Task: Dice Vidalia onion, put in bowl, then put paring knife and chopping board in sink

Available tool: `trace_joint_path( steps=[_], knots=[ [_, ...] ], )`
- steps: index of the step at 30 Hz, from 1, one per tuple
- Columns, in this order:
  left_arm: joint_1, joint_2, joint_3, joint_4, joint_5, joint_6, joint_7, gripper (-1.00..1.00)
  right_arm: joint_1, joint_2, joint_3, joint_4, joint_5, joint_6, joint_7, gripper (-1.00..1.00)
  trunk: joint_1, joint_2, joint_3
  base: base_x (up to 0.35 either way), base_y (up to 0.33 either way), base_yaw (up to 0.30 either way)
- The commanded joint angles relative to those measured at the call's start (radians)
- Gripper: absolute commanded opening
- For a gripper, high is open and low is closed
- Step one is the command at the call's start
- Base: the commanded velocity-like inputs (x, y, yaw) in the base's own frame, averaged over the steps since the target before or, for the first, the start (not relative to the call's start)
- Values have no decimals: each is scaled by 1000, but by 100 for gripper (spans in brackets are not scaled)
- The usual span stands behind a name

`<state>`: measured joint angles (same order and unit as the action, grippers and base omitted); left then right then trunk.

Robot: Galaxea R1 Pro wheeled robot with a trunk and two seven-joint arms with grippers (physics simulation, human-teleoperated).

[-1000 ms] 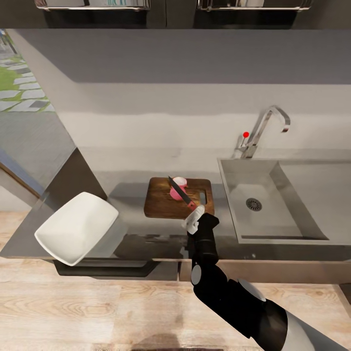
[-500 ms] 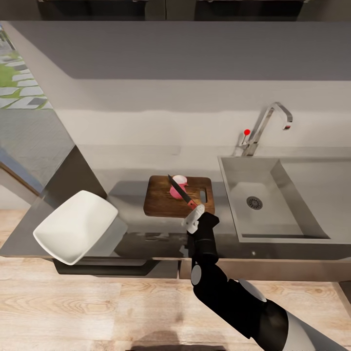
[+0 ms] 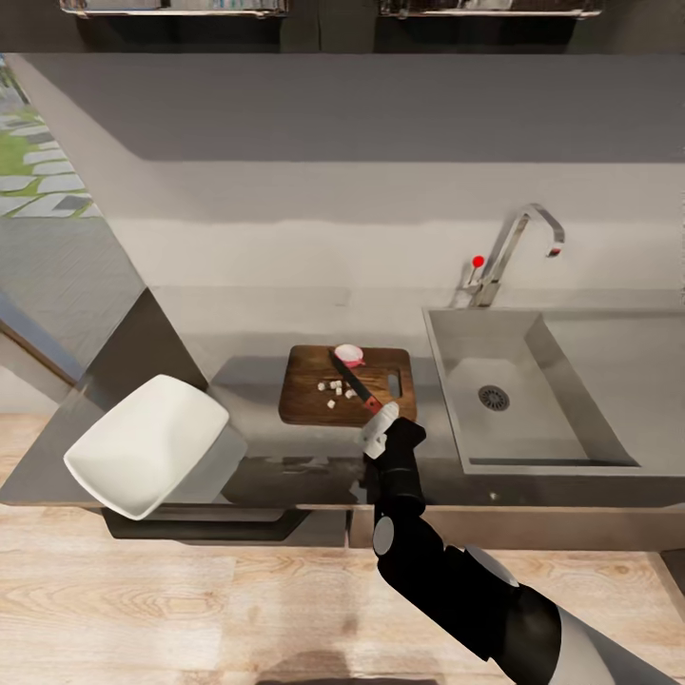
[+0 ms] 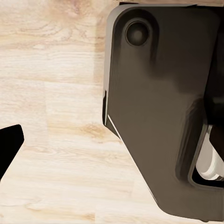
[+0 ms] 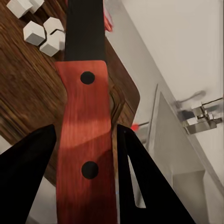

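The dark brown chopping board (image 3: pixel 314 400) lies on the grey countertop (image 3: pixel 257 476), left of the sink (image 3: pixel 571 381). My right gripper (image 3: pixel 374 430) is shut on the paring knife (image 3: pixel 355 382) by its reddish handle (image 5: pixel 86 140); the dark blade (image 5: pixel 84 28) angles over the board. Several small white onion dice (image 3: pixel 333 388) lie on the board beside the blade, also seen close up as white cubes (image 5: pixel 39 32). A pink-and-white onion half (image 3: pixel 350 355) rests at the board's far edge. The white bowl (image 3: pixel 147 442) sits at the counter's left front corner. One dark finger (image 4: pixel 8 144) of my left gripper hangs over the floor.
The chrome tap (image 3: pixel 514 247) with its red knob (image 3: pixel 478 261) stands behind the sink basin, whose drain (image 3: pixel 493 397) is bare. The wall runs behind the counter. Wooden floor (image 4: pixel 51 93) and my dark base (image 4: pixel 158 102) lie below.
The pink onion piece under the blade has become several small white dice on the board; a smaller half remains at the far edge. The head view has shifted slightly.
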<state>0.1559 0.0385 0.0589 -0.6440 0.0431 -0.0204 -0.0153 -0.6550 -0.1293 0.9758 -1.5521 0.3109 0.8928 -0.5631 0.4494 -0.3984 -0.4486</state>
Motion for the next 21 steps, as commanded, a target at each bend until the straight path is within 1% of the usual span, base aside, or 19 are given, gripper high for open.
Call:
trace_joint_path(
  steps=[1,5,7,8,10,12,16,21],
  knots=[
    [1,0,1,-1,4,-1,-2,100,-2,-1,3,-1,-1,4,-6,-100,1,-2,-1,0,0,-28],
    [1,0,1,0,4,-1,-2,100,-2,1,-2,-5,2,1,-6,-100,1,-2,0,0,0,-7],
    [1,0,1,-1,4,-1,-2,100,-2,3,-12,-14,2,-1,-6,-100,1,-2,0,0,0,-1],
    [1,0,1,-1,4,-1,-2,100,-2,4,-21,-15,2,-1,-6,-100,1,-2,0,0,0,0],
    [1,0,1,-2,4,-1,-2,100,-2,7,-55,-23,2,-2,-6,-100,1,-2,0,0,0,0],
    [1,0,1,-2,4,-1,-2,100,-2,8,-70,-28,2,-5,-6,-100,1,-2,0,0,0,0],
    [1,0,1,-2,4,-1,-2,100,-2,10,-77,-30,2,-6,-6,-100,1,-2,0,3,0,0],
    [1,0,1,-2,4,-1,-2,100,-2,8,-75,-29,0,-5,-4,-100,1,-2,0,16,0,0]
  ],
)
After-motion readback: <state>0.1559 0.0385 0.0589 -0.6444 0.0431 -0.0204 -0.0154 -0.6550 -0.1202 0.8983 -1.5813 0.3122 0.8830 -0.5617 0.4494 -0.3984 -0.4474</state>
